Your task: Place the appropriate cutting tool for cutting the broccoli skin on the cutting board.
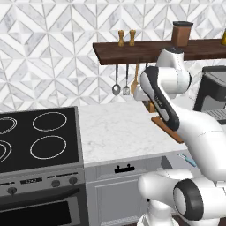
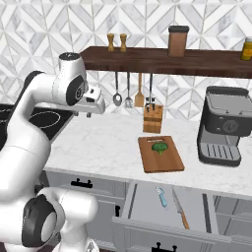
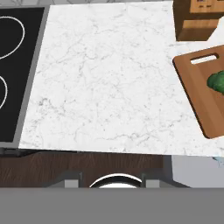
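The broccoli (image 2: 159, 147) was a small, dark-green, lumpy piece, far smaller than what carried it. It lay on the cutting board (image 2: 160, 160), a flat reddish-brown wooden rectangle with a slot handle cut near its back edge, and sat toward that back end, close to the slot. In the hand view the broccoli (image 3: 217, 82) showed at the right edge of the frame, on the board (image 3: 203, 94).

The board rested on the white marble counter (image 2: 103, 142), its near end close to the counter's front edge. Just behind it stood a wooden knife block (image 2: 152, 119), near the back wall. To the board's right sat a dark coffee machine (image 2: 224, 125), a little apart from it. Below the counter's front edge a drawer (image 2: 167, 202) stood pulled open, holding a blue-handled peeler (image 2: 162, 197) and a knife (image 2: 180, 209) with a wooden handle, lying side by side.

Between the board and the black stovetop (image 1: 37, 137) at the counter's left end, the marble ran bare from the back wall to the front edge.

The gripper (image 2: 83, 113) hung under the hand above the counter's left part, near the stovetop, well apart from the board and the drawer. Its fingers were too small and dark to read, so whether they were spread or pressed together could not be told; nothing seemed to be between them.
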